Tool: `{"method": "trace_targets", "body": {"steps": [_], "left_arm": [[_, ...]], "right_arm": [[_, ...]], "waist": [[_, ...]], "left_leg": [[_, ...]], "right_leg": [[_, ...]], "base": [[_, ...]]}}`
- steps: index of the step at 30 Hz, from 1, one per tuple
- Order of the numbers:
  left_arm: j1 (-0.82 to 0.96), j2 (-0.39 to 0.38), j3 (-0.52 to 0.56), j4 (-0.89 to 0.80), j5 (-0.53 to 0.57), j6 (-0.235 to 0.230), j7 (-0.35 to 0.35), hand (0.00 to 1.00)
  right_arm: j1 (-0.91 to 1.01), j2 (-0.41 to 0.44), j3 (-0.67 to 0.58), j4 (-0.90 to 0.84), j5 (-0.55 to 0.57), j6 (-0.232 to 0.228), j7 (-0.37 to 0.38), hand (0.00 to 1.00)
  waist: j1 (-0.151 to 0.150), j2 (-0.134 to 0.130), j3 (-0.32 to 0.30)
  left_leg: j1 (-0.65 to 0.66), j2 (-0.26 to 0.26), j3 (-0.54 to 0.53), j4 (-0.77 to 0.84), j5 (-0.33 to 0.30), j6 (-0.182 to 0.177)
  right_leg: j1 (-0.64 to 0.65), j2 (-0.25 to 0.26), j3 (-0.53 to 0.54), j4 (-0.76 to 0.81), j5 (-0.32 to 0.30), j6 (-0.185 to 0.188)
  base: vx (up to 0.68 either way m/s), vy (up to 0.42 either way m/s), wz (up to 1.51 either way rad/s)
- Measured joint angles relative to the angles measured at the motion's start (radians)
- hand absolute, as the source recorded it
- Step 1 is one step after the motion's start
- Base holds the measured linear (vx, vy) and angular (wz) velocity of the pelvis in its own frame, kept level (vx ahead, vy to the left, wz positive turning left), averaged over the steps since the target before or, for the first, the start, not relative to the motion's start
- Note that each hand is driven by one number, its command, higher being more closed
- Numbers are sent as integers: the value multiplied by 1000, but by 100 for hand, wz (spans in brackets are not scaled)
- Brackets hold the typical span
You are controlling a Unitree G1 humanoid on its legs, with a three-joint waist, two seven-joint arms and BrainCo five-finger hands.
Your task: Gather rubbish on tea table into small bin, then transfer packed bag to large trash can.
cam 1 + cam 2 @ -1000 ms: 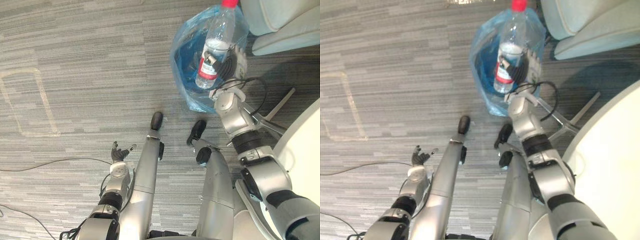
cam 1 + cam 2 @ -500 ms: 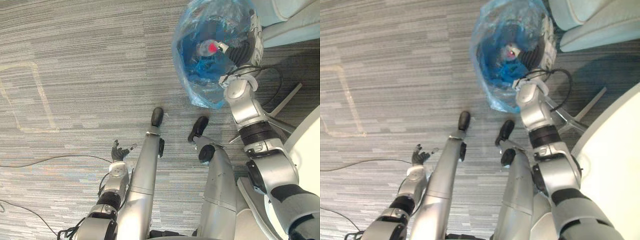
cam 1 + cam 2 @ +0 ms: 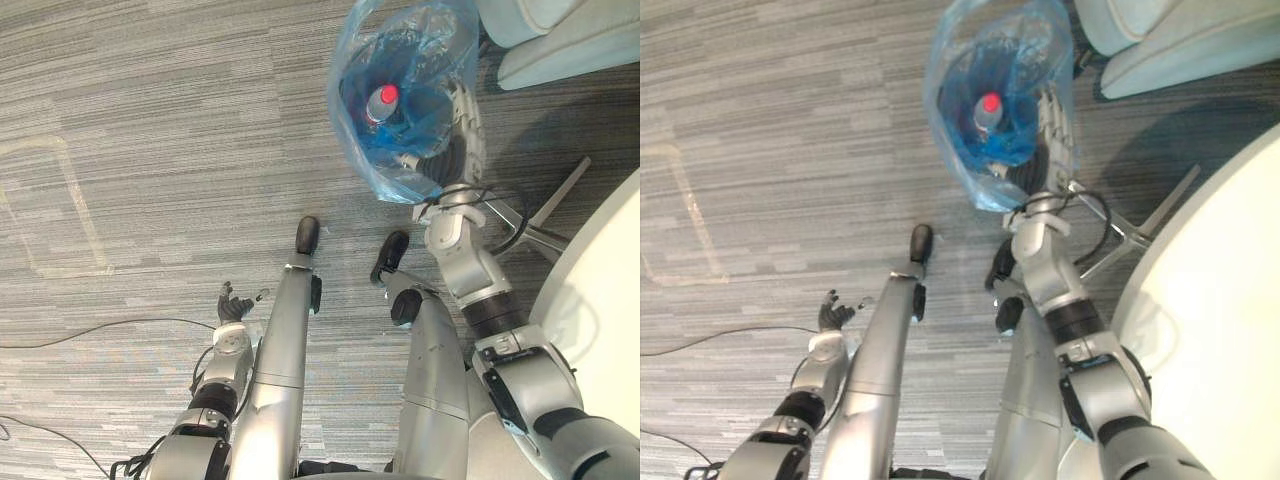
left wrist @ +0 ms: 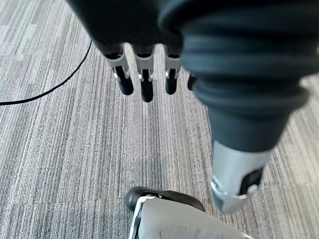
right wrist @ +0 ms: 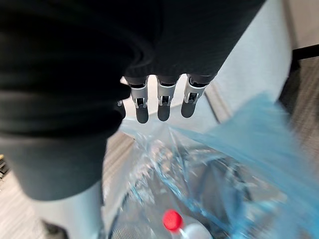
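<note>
Since the bottle (image 3: 383,103) stands red cap up inside the small bin (image 3: 395,178), near the middle of its blue bag, that piece of rubbish looks delivered. The right hand (image 3: 463,115) hangs just beside the bin's right rim, fingers (image 5: 159,104) straight and spread, holding nothing, likely so as not to snag the bag. The left hand (image 3: 232,305) idles low over the carpet (image 3: 150,150), fingers relaxed and apart. A pale seat (image 3: 560,40) stands beyond the bin.
</note>
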Motion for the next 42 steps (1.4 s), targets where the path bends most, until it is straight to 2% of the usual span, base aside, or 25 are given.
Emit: {"method": "trace_targets", "body": {"steps": [4,10,15,22,27,31,42], "left_arm": [[1,6,0,1,0,0,0,0],[0,5,12,21,-16,-3,0,0],[-1,4,17,22,-52,-20,-1,0],[-13,0,18,22,-134,-43,-1,0],[-19,-4,19,26,-156,-47,-1,0],[-25,-7,19,20,-172,-62,-2,0],[-33,-9,20,16,-181,-64,0,0]], "right_arm": [[21,26,6,20,-50,1,19,0],[7,52,22,175,-115,17,40,0],[-34,73,22,283,-116,25,43,0],[-124,102,-19,399,-115,62,33,0],[-167,103,-29,440,-116,90,21,0],[-193,103,-29,446,-122,104,7,0],[-202,113,-5,448,-192,134,-5,0]], "waist": [[-3,-1,-5],[-9,-1,-6],[-12,-1,-6],[-12,-1,-6],[-10,-1,-6],[-8,-1,-6],[-4,-1,-6]], "left_leg": [[8,10,8,-14,3,-3],[31,12,3,-48,16,-8],[27,11,1,-63,18,-8],[-17,8,-8,-59,22,-12],[-23,5,-13,-51,22,-13],[-46,2,-13,-48,20,-10],[-61,4,-18,-40,26,-21]], "right_leg": [[4,9,6,-17,11,1],[26,13,-4,-48,19,-4],[23,13,-6,-60,20,-3],[-19,12,-11,-42,20,-5],[-27,8,-12,-24,4,4],[-56,5,-11,-12,-2,-3],[-74,5,-14,5,-6,-9]], "base": [[-22,5,-8],[-2,-1,1],[0,0,0],[2,-6,3],[-4,-14,6],[-21,-20,4],[-5,-8,1]]}}
